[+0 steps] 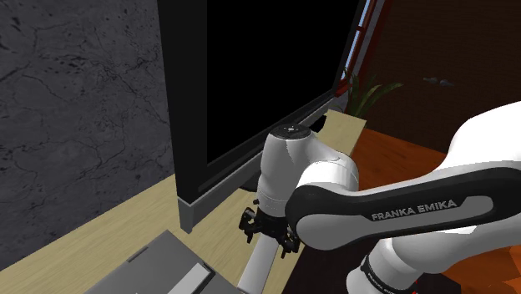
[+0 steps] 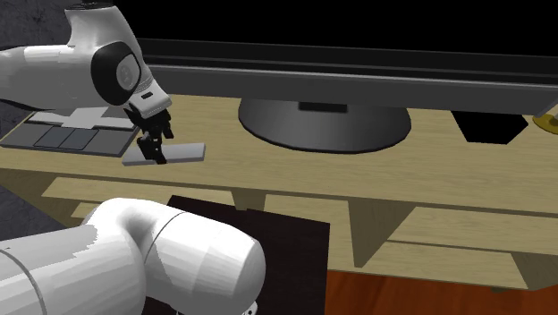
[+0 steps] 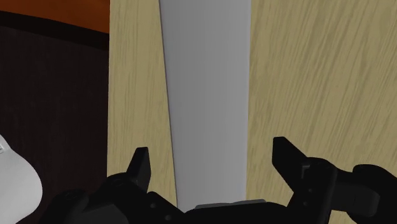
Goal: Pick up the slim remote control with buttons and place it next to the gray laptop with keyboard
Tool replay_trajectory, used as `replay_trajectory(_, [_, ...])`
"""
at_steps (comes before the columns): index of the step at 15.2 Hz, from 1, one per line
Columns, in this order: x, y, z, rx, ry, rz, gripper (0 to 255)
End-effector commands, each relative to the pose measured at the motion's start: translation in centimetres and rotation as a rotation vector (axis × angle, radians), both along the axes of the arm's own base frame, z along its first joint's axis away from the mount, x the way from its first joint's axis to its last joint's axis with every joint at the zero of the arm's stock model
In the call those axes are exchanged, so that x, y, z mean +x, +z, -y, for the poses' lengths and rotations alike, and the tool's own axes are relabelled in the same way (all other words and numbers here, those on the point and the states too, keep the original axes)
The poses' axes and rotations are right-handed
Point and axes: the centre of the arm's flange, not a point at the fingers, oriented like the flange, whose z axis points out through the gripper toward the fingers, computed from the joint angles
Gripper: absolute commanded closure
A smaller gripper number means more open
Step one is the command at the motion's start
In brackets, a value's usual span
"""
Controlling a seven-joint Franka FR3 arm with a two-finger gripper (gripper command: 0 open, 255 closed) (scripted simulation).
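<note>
On my wrist feed I see the gripper (image 3: 213, 159) hanging over a slim, plain grey remote (image 3: 207, 83) that lies flat on a pale wood-grain worktop (image 3: 305, 76). The remote runs lengthwise straight away from the gripper as a smooth strip; I can make out no buttons on it. The two black fingers (image 3: 141, 167) stand apart, one on each long side of the remote, with a strip of bare wood showing between each fingertip and the remote's edge, so neither touches it. Past the worktop's edge on one side I see a dark brown surface (image 3: 51, 95), an orange-brown band (image 3: 70, 13) beyond that, and a rounded white shape (image 3: 14, 184) close to the gripper body.
</note>
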Motion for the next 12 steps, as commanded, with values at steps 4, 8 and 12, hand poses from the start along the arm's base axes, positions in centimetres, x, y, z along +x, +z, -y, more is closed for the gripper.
replay_trajectory(4, [0.1, 5.0, -0.1, 0.0, 0.0, 0.0, 0])
replay_trajectory(8, [0.1, 5.0, -0.1, 0.0, 0.0, 0.0, 0])
replay_trajectory(12, [0.1, 5.0, -0.1, 0.0, 0.0, 0.0, 0])
